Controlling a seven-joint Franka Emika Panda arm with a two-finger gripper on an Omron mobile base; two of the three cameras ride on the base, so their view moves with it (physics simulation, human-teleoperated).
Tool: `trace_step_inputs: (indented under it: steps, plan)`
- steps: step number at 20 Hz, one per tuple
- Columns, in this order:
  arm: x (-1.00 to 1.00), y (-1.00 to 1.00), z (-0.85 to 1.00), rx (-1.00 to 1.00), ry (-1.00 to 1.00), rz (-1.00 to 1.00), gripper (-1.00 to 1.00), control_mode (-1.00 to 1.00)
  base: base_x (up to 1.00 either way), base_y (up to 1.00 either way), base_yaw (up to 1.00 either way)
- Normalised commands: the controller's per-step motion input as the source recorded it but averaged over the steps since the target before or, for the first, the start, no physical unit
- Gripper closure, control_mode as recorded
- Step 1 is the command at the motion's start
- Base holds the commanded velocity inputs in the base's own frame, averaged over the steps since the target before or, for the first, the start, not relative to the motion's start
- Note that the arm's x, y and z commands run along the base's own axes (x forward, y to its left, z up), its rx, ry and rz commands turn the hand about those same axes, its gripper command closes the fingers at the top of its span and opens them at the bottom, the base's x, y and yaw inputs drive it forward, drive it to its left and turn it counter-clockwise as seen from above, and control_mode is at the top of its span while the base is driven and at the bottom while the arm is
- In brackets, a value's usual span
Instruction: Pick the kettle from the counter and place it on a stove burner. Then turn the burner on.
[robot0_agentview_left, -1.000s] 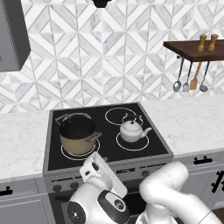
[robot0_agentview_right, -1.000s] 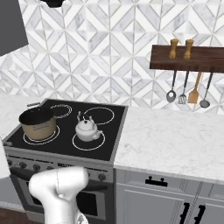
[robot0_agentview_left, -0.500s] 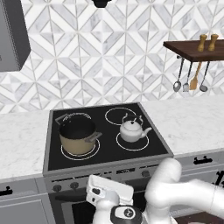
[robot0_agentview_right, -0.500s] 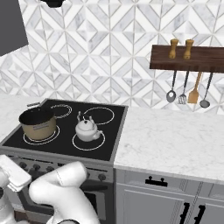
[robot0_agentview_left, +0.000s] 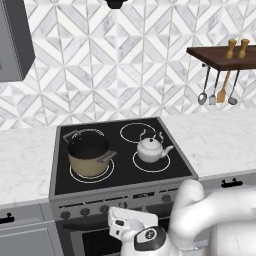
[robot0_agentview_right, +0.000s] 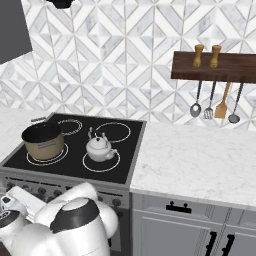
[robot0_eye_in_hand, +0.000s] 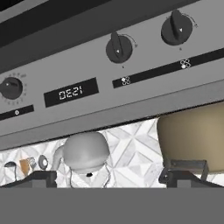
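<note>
One kettle (robot0_agentview_left: 150, 149) sits unmoved on its stove burner (robot0_agentview_left: 151, 161) while the lowered arm's jaws stand spread facing the knobs (robot0_eye_in_hand: 119, 48).

The arm is dropping lower at the bottom of both base views: its white hand (robot0_agentview_left: 131, 225), a second ago level with the front edge of the cooktop, is now sitting below the row of stove knobs (robot0_agentview_left: 104, 208) in the lower middle of the left base view, and in the right base view it is showing at the lower left edge, where part of it was showing before
</note>
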Motion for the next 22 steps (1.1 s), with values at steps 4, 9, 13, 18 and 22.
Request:
trace_step_inputs:
  steps: [4,9,13,18,22]
  plan:
    - [0.10,0.12,-0.65,0.00,0.07,0.00,-1.00,-1.00,0.00,0.00,0.00]
    - [0.10,0.05,-0.12,0.00,0.01,0.00,-1.00,-1.00,0.00,0.00,0.00]
    - [0.49,-0.07,-0.08,0.00,-0.02,0.00,-1.00,-1.00,0.00,0.00,0.00]
    - [0.28,-0.39,-0.08,0.00,0.00,0.12,-1.00,-1.00,0.00,0.00,0.00]
    - [0.20,-0.05,-0.02,0.00,0.00,0.01,-1.00,-1.00,0.00,0.00,0.00]
